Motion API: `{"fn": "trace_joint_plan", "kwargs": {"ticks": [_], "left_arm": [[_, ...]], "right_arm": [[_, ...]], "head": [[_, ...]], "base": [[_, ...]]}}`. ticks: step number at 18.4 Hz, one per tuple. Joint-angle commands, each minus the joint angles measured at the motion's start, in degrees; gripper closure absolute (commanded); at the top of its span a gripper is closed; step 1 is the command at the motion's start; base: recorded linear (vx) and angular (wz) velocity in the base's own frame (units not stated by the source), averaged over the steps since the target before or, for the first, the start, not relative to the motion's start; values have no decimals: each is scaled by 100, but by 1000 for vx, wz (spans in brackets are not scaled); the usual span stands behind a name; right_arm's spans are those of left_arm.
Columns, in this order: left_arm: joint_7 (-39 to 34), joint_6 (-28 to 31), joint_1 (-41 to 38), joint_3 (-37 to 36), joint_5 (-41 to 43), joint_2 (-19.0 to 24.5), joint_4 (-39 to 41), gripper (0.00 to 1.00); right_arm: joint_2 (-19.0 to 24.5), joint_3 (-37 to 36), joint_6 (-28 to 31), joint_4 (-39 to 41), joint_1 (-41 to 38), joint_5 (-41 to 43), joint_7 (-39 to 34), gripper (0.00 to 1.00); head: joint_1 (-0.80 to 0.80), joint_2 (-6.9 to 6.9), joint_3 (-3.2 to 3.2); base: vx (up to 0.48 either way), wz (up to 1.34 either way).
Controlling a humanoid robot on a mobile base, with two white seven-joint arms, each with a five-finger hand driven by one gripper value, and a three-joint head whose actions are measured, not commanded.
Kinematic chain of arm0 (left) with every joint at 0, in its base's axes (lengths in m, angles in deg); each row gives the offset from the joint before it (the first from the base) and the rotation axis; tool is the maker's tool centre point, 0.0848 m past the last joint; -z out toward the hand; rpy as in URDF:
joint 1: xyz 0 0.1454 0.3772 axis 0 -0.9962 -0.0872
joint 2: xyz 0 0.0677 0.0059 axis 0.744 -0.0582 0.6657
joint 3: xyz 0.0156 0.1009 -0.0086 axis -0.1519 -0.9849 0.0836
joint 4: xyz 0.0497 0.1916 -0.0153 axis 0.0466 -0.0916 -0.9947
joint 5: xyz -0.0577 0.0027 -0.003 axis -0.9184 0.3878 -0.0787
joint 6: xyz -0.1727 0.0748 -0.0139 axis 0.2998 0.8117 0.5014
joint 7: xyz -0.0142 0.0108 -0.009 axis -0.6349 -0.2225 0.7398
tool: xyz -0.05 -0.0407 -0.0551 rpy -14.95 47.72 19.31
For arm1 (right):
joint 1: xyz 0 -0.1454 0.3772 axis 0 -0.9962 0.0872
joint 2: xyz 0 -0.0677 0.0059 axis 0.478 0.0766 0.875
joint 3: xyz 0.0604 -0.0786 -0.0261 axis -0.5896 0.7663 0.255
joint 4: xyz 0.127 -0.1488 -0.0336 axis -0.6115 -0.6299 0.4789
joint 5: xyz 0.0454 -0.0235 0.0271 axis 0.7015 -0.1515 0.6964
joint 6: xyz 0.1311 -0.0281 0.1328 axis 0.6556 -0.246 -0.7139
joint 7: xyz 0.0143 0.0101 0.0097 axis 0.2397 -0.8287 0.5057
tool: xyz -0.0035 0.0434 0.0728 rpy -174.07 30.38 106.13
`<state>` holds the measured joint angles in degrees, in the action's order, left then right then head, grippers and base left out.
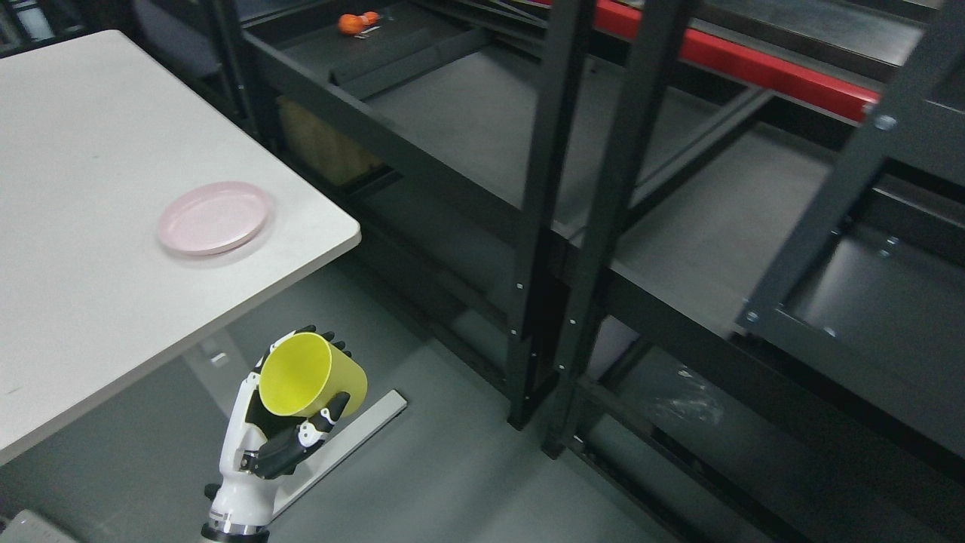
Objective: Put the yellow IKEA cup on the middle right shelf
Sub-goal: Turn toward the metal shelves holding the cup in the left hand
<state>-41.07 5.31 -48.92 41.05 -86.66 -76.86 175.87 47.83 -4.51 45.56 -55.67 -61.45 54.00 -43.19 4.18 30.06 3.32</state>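
Observation:
My left hand (pixel 290 411) rises from the bottom edge, left of the middle, white and black, with its fingers curled around the yellow cup (pixel 310 375). The cup is tilted, its open mouth facing up and to the left. It hangs above the grey floor, just past the corner of the white table (pixel 90 302). The black shelf rack (pixel 588 226) stands to the right, and its right-hand grey shelf board (pixel 724 219) lies bare behind the two upright posts. The right arm does not show.
A pink plate (pixel 214 218) lies near the table's right edge. An orange object (pixel 356 23) sits on the left shelf at the far back. A red beam (pixel 761 69) crosses the rack's top right. Crumpled clear plastic (pixel 690 403) lies under the lower shelf.

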Motion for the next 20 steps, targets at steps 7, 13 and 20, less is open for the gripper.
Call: {"fn": "trace_joint_plan", "kwargs": {"ticks": [7, 13, 20], "left_arm": [[1, 32, 48, -29, -2, 132, 17, 99], [1, 40, 92, -108, 7, 123, 17, 99], [1, -21, 74, -871, 7, 114, 26, 99]], "right_arm": [[-100, 97, 3, 0, -78, 141, -4, 1], [-100, 97, 3, 0, -78, 141, -4, 1], [-100, 97, 3, 0, -78, 141, -4, 1]], "head": [[0, 0, 0], [0, -2, 0], [0, -2, 0]], "base": [[-203, -1016], [-81, -649], [46, -3]]}}
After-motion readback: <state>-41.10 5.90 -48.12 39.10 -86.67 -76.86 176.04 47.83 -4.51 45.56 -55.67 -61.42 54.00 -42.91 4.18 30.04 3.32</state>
